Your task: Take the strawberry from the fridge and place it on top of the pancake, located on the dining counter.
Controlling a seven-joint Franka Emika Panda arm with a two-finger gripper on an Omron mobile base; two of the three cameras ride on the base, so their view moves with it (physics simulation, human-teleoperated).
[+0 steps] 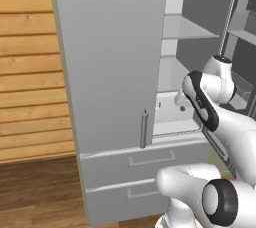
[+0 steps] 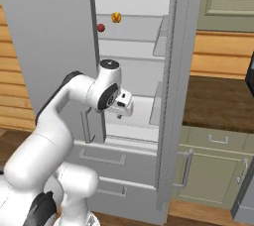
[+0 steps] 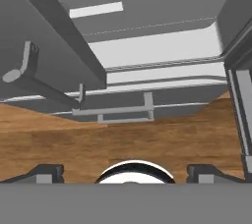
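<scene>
In the right base view the strawberry (image 2: 100, 28) sits on an upper glass shelf (image 2: 130, 35) inside the open fridge (image 2: 49, 36), in the upper middle of the frame, just left of an orange-yellow food item (image 2: 116, 17). The hand (image 2: 124, 105) hangs well below it, near the frame's centre in front of a lower shelf, with its jaws spread wide and nothing between them. In the hand view its fingertips (image 3: 49, 171) stand far apart at the bottom corners, over the wooden floor (image 3: 123, 142) and the fridge's lower drawers (image 3: 128, 107).

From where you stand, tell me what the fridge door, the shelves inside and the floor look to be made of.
Fridge door: looks like painted or brushed metal, a flat light grey with a matte, even sheen. Shelves: probably glass or pale plastic; they are thin, light panels, and the render leaves it open. Floor: seems to be wood, brown with plank lines and grain streaks.
</scene>
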